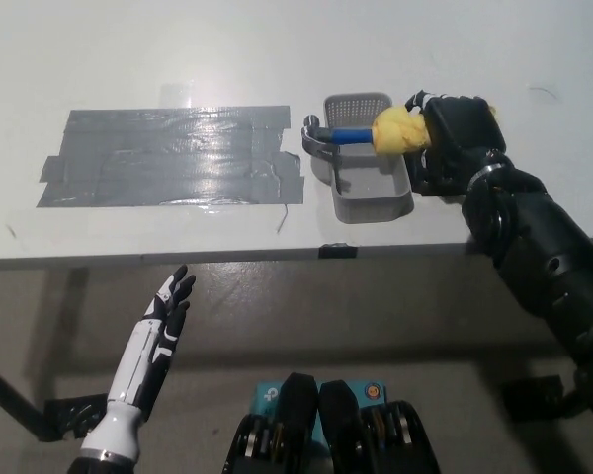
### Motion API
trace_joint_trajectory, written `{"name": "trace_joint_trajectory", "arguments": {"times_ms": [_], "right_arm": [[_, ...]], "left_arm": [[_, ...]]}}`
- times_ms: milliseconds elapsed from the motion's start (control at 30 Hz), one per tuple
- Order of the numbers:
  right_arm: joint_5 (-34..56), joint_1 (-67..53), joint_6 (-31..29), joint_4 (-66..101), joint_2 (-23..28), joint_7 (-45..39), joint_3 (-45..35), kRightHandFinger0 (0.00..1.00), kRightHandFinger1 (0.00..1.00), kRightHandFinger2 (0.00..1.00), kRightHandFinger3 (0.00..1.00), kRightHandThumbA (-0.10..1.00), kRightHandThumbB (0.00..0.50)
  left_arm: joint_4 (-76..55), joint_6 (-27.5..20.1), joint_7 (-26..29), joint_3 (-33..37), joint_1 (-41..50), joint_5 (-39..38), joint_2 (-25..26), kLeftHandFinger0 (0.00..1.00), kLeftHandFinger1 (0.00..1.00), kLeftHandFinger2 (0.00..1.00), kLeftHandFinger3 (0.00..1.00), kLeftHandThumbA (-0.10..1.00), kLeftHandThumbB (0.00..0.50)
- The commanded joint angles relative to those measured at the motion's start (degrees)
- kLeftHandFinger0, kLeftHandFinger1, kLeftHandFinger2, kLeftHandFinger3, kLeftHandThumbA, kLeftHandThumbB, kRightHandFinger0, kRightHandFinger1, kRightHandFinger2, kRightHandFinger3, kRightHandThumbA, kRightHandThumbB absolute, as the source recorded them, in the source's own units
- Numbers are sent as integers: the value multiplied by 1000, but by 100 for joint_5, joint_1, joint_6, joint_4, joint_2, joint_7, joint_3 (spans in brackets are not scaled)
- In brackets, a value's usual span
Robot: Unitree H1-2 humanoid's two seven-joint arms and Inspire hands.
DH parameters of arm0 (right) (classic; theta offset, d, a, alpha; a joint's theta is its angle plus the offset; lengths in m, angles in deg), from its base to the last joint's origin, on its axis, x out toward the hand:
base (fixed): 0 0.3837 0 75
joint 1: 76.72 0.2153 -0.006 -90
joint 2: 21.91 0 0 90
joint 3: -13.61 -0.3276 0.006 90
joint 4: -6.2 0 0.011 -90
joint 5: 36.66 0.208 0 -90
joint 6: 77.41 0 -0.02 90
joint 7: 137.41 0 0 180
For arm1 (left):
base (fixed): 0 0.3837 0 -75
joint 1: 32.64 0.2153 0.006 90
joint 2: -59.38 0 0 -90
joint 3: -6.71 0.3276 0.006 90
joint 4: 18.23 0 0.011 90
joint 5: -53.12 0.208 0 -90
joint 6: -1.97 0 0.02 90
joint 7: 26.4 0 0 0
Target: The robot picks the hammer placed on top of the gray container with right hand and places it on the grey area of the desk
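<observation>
The hammer (348,137) has a blue shaft, a yellow grip and a dark metal head (318,142). It lies across the gray container (366,188), its head over the container's left rim. My black right hand (445,133) is shut on the yellow grip at the container's right side. The grey taped area (168,156) lies on the white desk to the left of the container. My white left hand (158,331) hangs open below the desk's front edge, at the lower left.
The desk's front edge (227,257) runs across the middle of the view, with bare floor below it. My right forearm (539,247) reaches in from the lower right over the desk's right end.
</observation>
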Motion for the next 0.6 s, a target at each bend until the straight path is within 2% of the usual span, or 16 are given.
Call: {"name": "trace_joint_trajectory", "arguments": {"times_ms": [0,100,133,167,200,267,300,333,367,433,500,533,567], "right_arm": [[386,510,-865,16,-67,1104,-305,0,288,636,704,-53,89],[841,469,-1022,-2,-121,945,-763,0,290,632,665,-100,78],[1053,487,-1013,-4,-148,855,-1006,0,213,536,595,-100,96],[1161,506,-1205,-42,-140,871,-1143,0,171,492,537,-100,112],[1240,526,-1210,-62,-150,769,-1278,0,172,496,520,-100,105],[1370,598,-1140,-84,-150,687,-1496,0,205,531,508,-100,126],[1364,633,-1079,-94,-146,726,-1577,0,191,502,467,-100,129],[1408,656,-1081,-71,-134,701,-1635,0,125,435,413,-100,105],[1417,672,-1071,-44,-126,705,-1677,0,62,381,401,-100,102],[1460,696,-1046,128,-99,680,-1788,0,22,389,455,-100,100],[1496,716,-961,264,-108,603,-1846,0,67,484,521,-100,82],[1538,748,-958,349,-120,552,-1880,0,84,512,549,-100,103],[1528,762,-944,392,-125,546,-1873,0,91,519,553,-100,99]], "left_arm": [[-134,-126,-90,13,-170,-27,109,1000,1000,1000,1000,997,92],[-112,-143,-80,28,-136,-3,106,1000,1000,1000,1000,998,89],[-108,-142,-83,32,-140,1,113,1000,1000,1000,1000,998,86],[-109,-157,-79,32,-132,3,115,1000,1000,1000,1000,995,75],[-116,-154,-74,29,-118,-2,110,1000,1000,1000,1000,992,73],[-119,-150,-61,23,-114,2,105,1000,1000,1000,1000,988,73],[-116,-144,-66,23,-112,-5,105,1000,1000,1000,1000,987,76],[-123,-130,-65,22,-107,-8,103,1000,1000,1000,1000,987,79],[-133,-105,-63,21,-104,-3,101,1000,1000,1000,1000,987,81],[-123,-106,-56,19,-104,-11,92,1000,1000,1000,1000,984,82],[-109,-121,-51,18,-112,2,101,1000,1000,1000,1000,985,82],[-106,-128,-57,18,-111,2,112,1000,1000,1000,1000,987,78],[-106,-125,-59,17,-111,2,113,1000,1000,1000,1000,988,78]]}}
